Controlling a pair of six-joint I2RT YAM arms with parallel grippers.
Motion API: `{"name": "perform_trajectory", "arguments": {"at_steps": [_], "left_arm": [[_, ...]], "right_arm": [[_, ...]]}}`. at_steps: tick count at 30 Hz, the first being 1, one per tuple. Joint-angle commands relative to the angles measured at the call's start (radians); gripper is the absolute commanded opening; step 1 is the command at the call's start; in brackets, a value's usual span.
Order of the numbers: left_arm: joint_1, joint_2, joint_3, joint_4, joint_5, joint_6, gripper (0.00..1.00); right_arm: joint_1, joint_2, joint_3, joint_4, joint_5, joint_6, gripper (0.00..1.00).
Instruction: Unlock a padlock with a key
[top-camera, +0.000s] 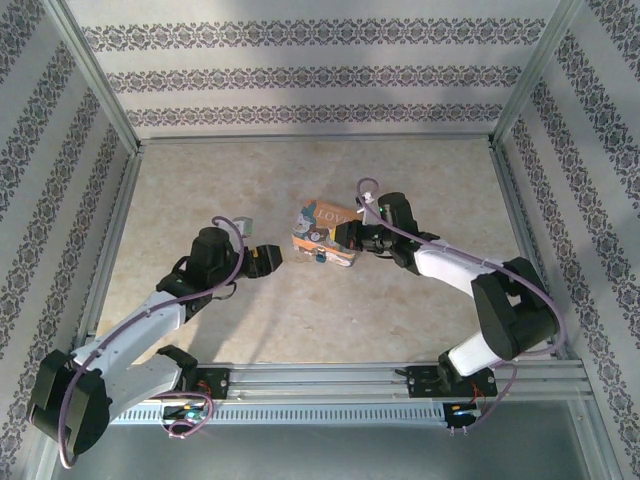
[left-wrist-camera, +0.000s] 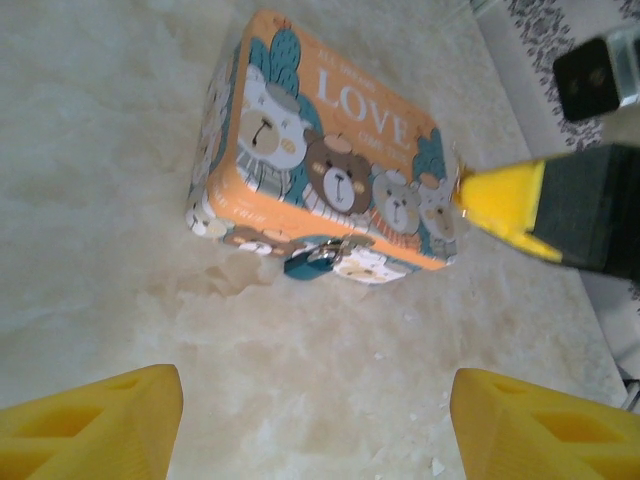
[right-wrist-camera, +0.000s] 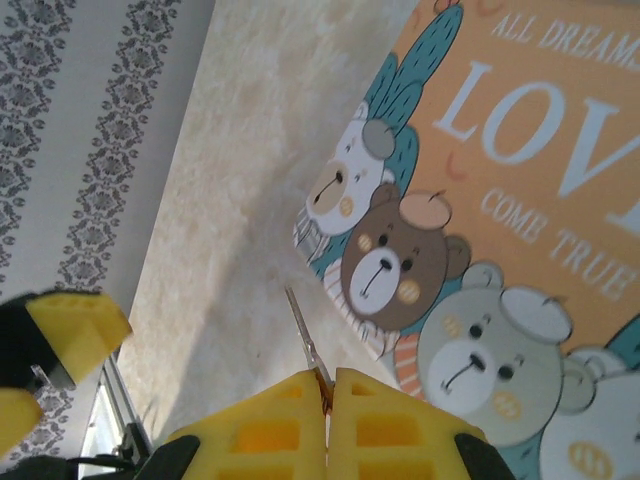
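Note:
The tiny teal padlock (left-wrist-camera: 305, 262) with a silvery shackle hangs at the front latch of the orange "LOVE" tin (left-wrist-camera: 330, 150), and also shows as a small spot on the tin's near side, the padlock (top-camera: 318, 256). My right gripper (right-wrist-camera: 328, 385) is shut on a thin silver key (right-wrist-camera: 305, 340) whose blade points forward beside the tin's (right-wrist-camera: 520, 200) corner. Its yellow fingertip (left-wrist-camera: 500, 205) hovers above the tin's right end. My left gripper (left-wrist-camera: 315, 400) stands open over bare table, short of the padlock. From above, the left gripper (top-camera: 268, 258) is left of the tin (top-camera: 320, 232) and the right gripper (top-camera: 352, 237) at its right.
The tin lies mid-table on a beige stone-patterned top (top-camera: 250, 190). Patterned walls with metal frame rails (top-camera: 310, 137) enclose the table on three sides. Bare table surrounds the tin at the back and front.

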Motion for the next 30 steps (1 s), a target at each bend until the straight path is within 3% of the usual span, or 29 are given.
{"name": "perform_trajectory", "arguments": {"at_steps": [1, 14, 30], "left_arm": [[-0.016, 0.011, -0.023, 0.061, -0.021, 0.014, 0.72], [-0.019, 0.052, -0.049, 0.097, -0.032, 0.003, 0.73], [-0.032, 0.126, -0.043, 0.116, -0.014, 0.029, 0.74]], "right_arm": [[-0.009, 0.052, 0.067, 0.031, -0.021, -0.042, 0.00], [0.004, 0.246, 0.237, -0.050, -0.029, -0.054, 0.00], [0.048, 0.310, 0.188, -0.023, 0.001, -0.019, 0.00]]}}
